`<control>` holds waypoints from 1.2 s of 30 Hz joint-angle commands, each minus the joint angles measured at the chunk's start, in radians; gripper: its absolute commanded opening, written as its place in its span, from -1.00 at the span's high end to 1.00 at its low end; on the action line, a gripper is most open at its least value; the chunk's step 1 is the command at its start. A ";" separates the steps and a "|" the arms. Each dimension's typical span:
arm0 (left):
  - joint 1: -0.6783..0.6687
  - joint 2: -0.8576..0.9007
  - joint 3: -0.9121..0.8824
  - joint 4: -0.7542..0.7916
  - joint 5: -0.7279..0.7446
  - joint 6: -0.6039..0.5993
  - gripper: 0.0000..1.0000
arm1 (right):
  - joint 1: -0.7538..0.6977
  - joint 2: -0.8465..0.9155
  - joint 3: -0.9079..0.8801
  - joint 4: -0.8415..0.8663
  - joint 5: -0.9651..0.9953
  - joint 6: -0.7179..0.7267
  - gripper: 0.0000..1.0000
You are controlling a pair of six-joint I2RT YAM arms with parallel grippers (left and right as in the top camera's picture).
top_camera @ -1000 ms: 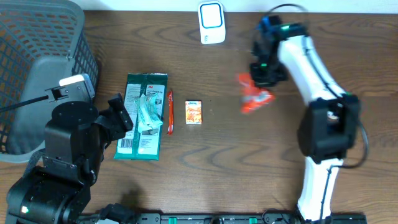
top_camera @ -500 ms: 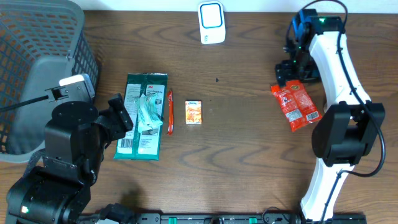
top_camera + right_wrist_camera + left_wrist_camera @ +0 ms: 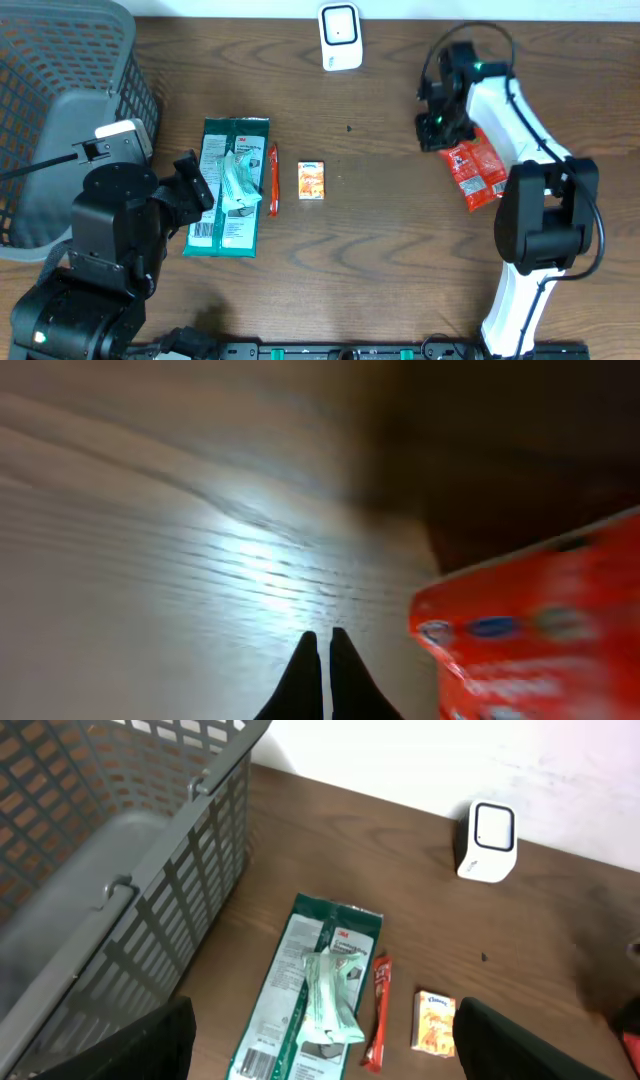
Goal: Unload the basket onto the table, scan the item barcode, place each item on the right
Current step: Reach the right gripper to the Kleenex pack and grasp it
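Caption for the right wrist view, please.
Shut right gripper over the table, red packet lying beside it, ungripped.

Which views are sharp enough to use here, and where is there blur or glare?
Overhead: sharp and evenly lit, the red packet shows clearly. Left wrist: mostly sharp, the green pack well defined, softer toward the right edge. Right wrist: heavily smeared, with a bright glare patch on the table and the red packet only a blurred shape.

A red packet (image 3: 478, 172) lies flat, slanted, on the right of the desk (image 3: 380, 250). The white scanner (image 3: 340, 37) stands upright at the far edge, well apart.
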 commanded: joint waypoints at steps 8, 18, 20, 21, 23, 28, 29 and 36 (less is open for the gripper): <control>0.003 -0.002 0.003 -0.002 -0.010 0.010 -0.64 | -0.077 -0.019 -0.050 0.046 0.112 0.167 0.75; 0.003 -0.002 0.003 -0.002 -0.010 0.010 -0.64 | 0.090 -0.019 -0.011 0.182 -0.463 0.112 0.06; 0.003 -0.002 0.003 -0.002 -0.010 0.010 -0.64 | 0.152 -0.019 -0.011 0.184 -0.452 0.112 0.05; 0.003 -0.002 0.003 -0.002 -0.010 0.010 -0.64 | 0.197 -0.019 -0.011 0.183 -0.439 0.114 0.04; 0.003 -0.002 0.003 -0.002 -0.010 0.009 -0.64 | 0.247 -0.019 -0.011 0.180 -0.425 0.179 0.03; 0.003 -0.002 0.003 -0.002 -0.010 0.010 -0.64 | 0.339 -0.019 -0.011 0.172 -0.409 0.323 -0.12; 0.003 -0.002 0.003 -0.002 -0.010 0.009 -0.65 | 0.362 -0.019 -0.011 0.173 -0.373 0.338 -0.16; 0.003 -0.002 0.003 -0.002 -0.010 0.009 -0.65 | 0.512 -0.019 -0.013 0.216 -0.047 0.519 -0.99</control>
